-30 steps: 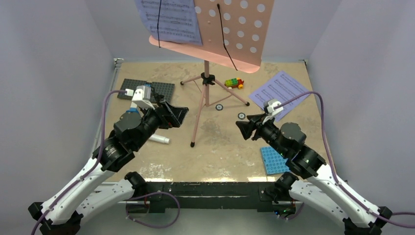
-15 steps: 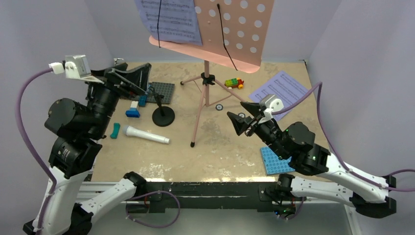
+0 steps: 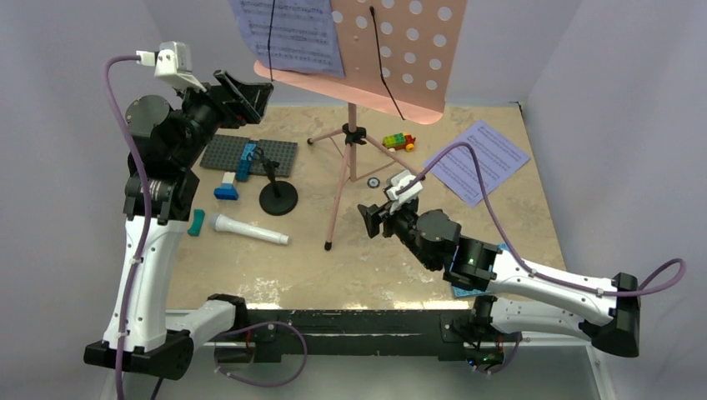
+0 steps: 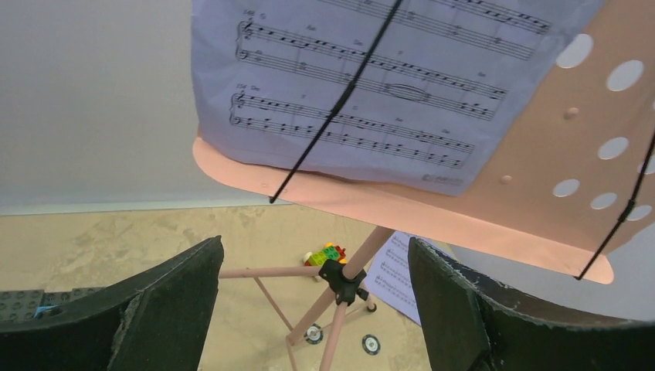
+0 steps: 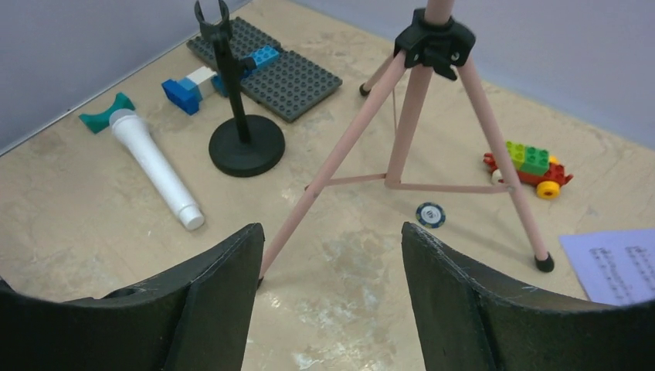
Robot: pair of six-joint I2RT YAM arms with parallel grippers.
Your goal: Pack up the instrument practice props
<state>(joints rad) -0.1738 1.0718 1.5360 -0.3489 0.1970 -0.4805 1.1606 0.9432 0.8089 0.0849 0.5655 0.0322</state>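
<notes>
The pink music stand [image 3: 392, 50] stands mid-table on its tripod, with a lavender sheet-music page [image 3: 288, 33] on its hole-dotted desk under a black wire. A second page [image 3: 477, 160] lies flat at the right. The grey-white microphone [image 3: 248, 229] lies at the left by the black round-based mic stand [image 3: 278, 196]. My left gripper [image 3: 242, 96] is open and empty, raised beside the desk's lower left corner; its view shows the page [image 4: 363, 85] and the desk lip [image 4: 432, 209]. My right gripper [image 3: 373, 218] is open and empty, raised, facing the near leg [image 5: 340, 162].
A grey studded plate [image 3: 250, 154] lies behind the mic stand, with blue bricks [image 3: 227, 187] and a teal piece [image 3: 196, 222] nearby. A toy brick car [image 3: 398, 142] and round tokens [image 3: 374, 182] lie by the tripod. A blue plate [image 3: 467, 275] lies under my right arm. Walls enclose three sides.
My left arm has risen up to the desk's left corner, uncovering the microphone and mic stand. My right arm has reached forward and left, towards the tripod.
</notes>
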